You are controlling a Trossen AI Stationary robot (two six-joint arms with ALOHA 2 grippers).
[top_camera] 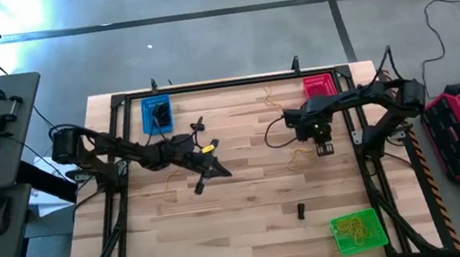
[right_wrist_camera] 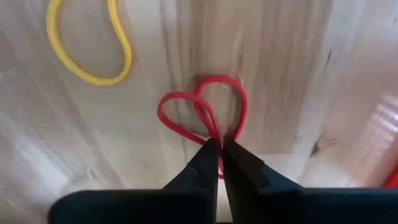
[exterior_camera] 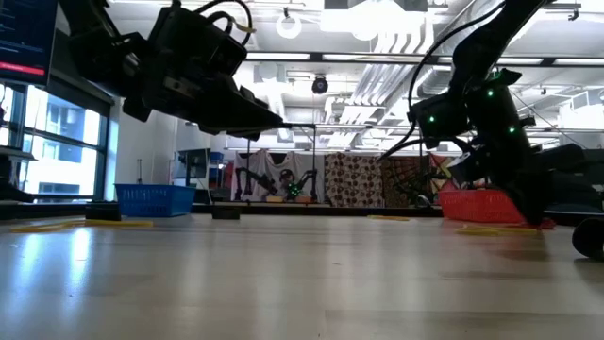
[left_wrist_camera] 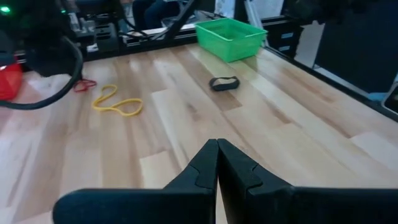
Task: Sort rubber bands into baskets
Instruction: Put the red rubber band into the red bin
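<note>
Two pincers are seen above the wooden counter (top_camera: 250, 207). The right pincer (right_wrist_camera: 219, 144) is lowered to the boards just in front of the red basket (top_camera: 318, 85), and its fingers are pressed together on a red rubber band (right_wrist_camera: 202, 112), whose twisted loops are spread flat on the wood ahead of the fingertips. A yellow rubber band (right_wrist_camera: 87, 43) is laid just beside the red one, apart from it.

The left pincer (left_wrist_camera: 217, 146) is held over the middle of the counter, well away from the red basket toward the opposite side, with its fingers closed against each other and nothing between them. Ahead of it, in the left wrist view, the same yellow rubber band (left_wrist_camera: 117, 103) is stretched on the wood, and a black rubber band (left_wrist_camera: 224, 83) is found farther on, near the green basket (left_wrist_camera: 231, 37).

The green basket is set at the near corner of the counter, on the same side as the red basket, and yellow loops are seen inside it in the high view. The blue basket (top_camera: 158, 114) is placed at the far edge, level with the red basket but toward the other corner, and something dark is held in it.
</note>
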